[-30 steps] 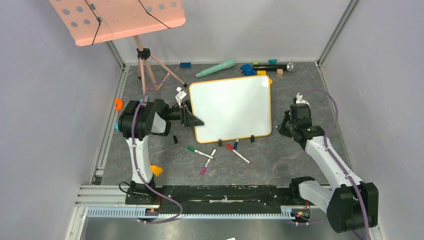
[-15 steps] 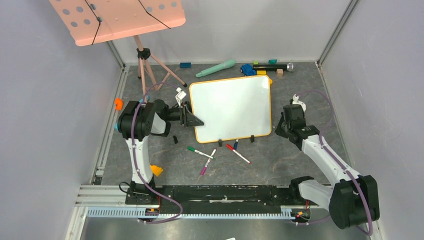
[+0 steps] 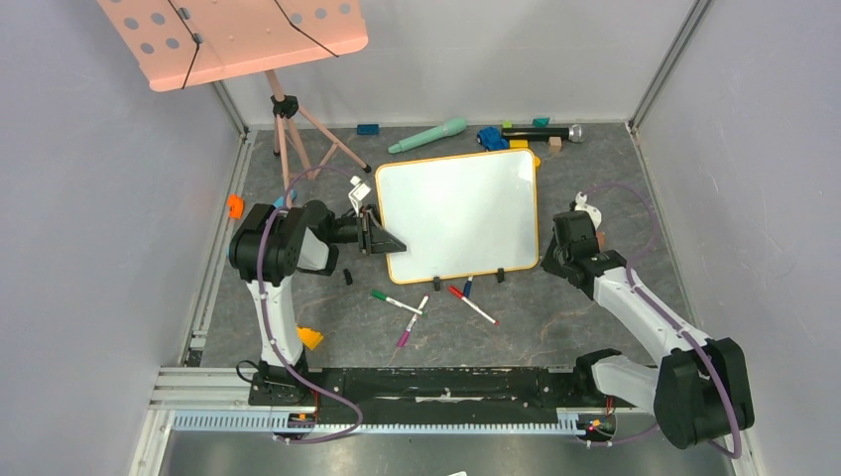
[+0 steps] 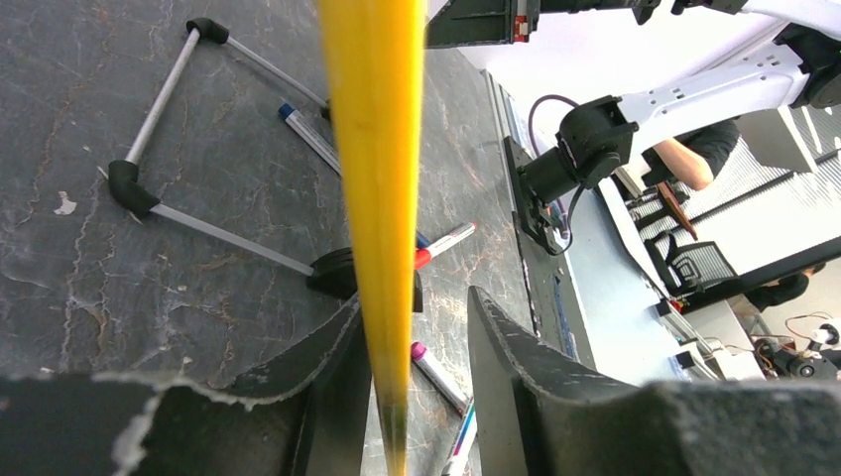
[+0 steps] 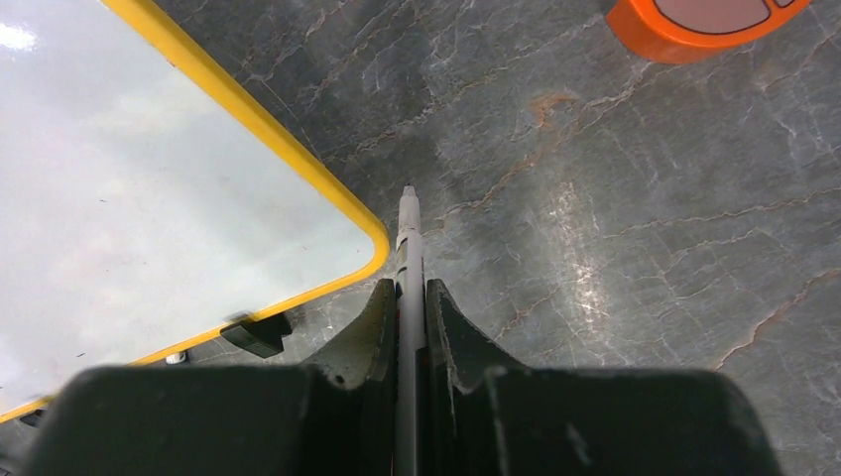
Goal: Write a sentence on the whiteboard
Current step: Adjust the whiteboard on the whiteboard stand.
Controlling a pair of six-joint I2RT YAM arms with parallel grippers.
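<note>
The whiteboard point(image 3: 458, 213) stands tilted at the table's middle on two black clip feet. Its face is blank; no letters of the sentence show. My left gripper point(image 3: 385, 239) is at the board's lower left edge. In the left wrist view the yellow rim point(image 4: 372, 149) runs between the jaws of my left gripper point(image 4: 412, 297), against the left finger with a gap to the right one. My right gripper point(image 3: 553, 253) is just off the board's lower right corner. In the right wrist view it point(image 5: 409, 288) is shut on a grey marker point(image 5: 408, 228), tip pointing past the board's corner point(image 5: 149, 178).
Loose markers point(image 3: 397, 301) point(image 3: 473, 305) point(image 3: 412, 322) and a black cap point(image 3: 347, 277) lie in front of the board. A pink music stand point(image 3: 238, 40) with tripod point(image 3: 298, 139) is back left. A teal microphone point(image 3: 428, 135) and toys point(image 3: 526, 132) line the back. An orange ring point(image 5: 704, 20) lies right of the board.
My right gripper has moved left with the marker, closer to the board's lower right corner. My left arm has shifted a little while its gripper stays at the board's left edge.
</note>
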